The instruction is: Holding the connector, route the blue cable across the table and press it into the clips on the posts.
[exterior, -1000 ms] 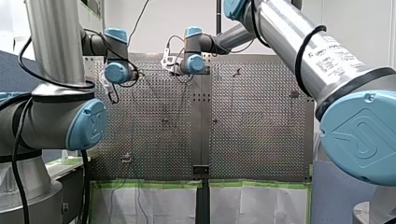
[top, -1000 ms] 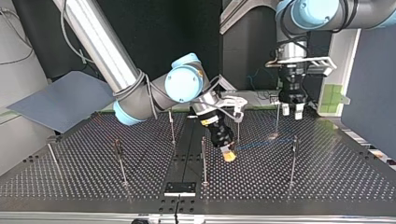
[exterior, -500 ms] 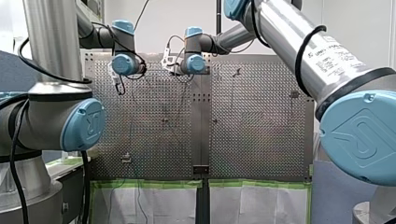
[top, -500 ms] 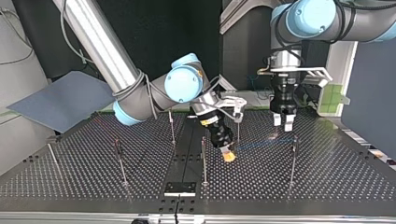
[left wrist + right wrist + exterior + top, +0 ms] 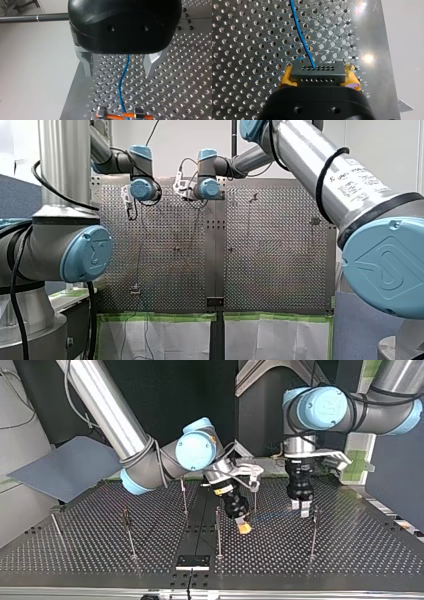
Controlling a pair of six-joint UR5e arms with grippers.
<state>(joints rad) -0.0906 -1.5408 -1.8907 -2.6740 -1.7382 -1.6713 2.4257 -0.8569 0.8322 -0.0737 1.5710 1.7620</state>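
My right gripper (image 5: 319,67), its yellow pads (image 5: 286,76) closed on the short ends of a black rectangular connector (image 5: 318,73), holds it just above the perforated metal table (image 5: 249,37). The connector's long axis runs from pad to pad, and its row of holes faces ahead, away from the wrist. A thin blue cable (image 5: 300,37) leaves that face and runs ahead across the table. In the top view it heads right, towards my left gripper (image 5: 301,508), which hangs pointing straight down near a slim metal post (image 5: 314,532). Its pale fingers (image 5: 86,62) stand wide apart, gripping nothing, with the cable passing below the gap.
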